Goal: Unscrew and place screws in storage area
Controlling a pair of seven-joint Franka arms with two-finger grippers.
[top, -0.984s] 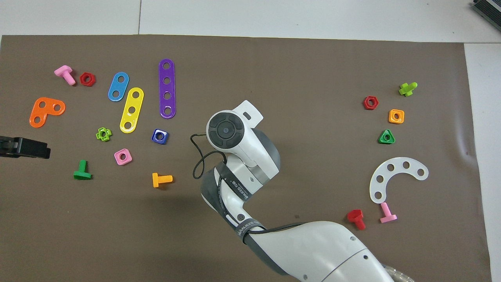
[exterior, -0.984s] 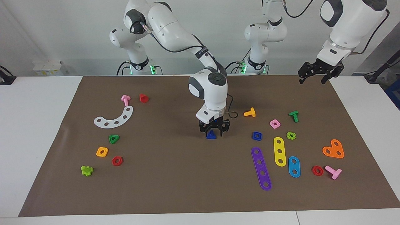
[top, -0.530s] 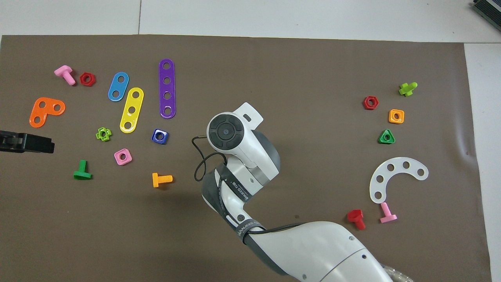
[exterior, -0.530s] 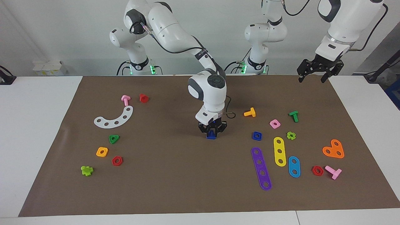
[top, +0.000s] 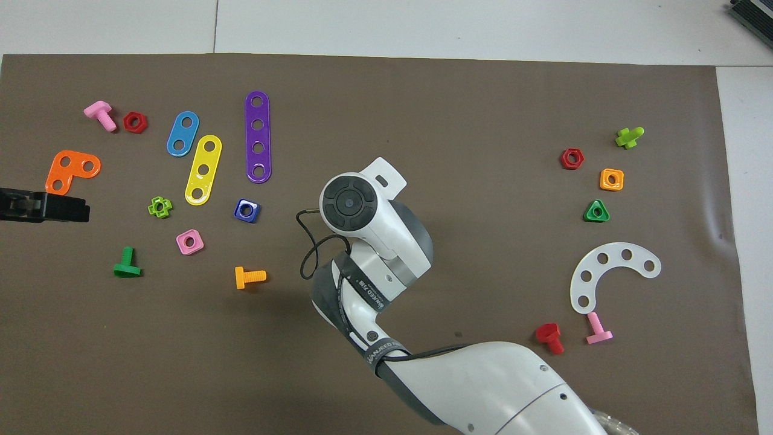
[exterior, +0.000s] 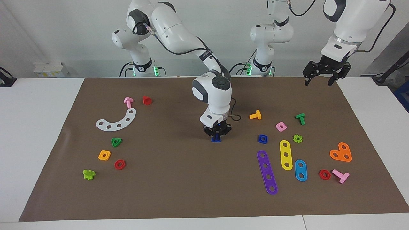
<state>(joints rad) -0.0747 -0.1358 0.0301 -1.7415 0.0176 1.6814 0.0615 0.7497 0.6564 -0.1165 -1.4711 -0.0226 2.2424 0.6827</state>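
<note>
A dark-blue screw is at the middle of the brown mat, low at its surface. My right gripper points straight down and is shut on it. In the overhead view the right wrist hides both the gripper and the screw. The storage area is the patch of mat around the green triangular nut, the orange square nut and the red hexagonal nut, toward the right arm's end. My left gripper waits open in the air over the mat's edge at the left arm's end; it also shows in the overhead view.
A blue square nut, an orange bolt, a pink nut, a green bolt and purple, yellow and blue strips lie toward the left arm's end. A white curved strip lies near the storage area.
My right gripper has closed on the blue screw, which it stood open around one second ago. My left gripper has risen slightly.
</note>
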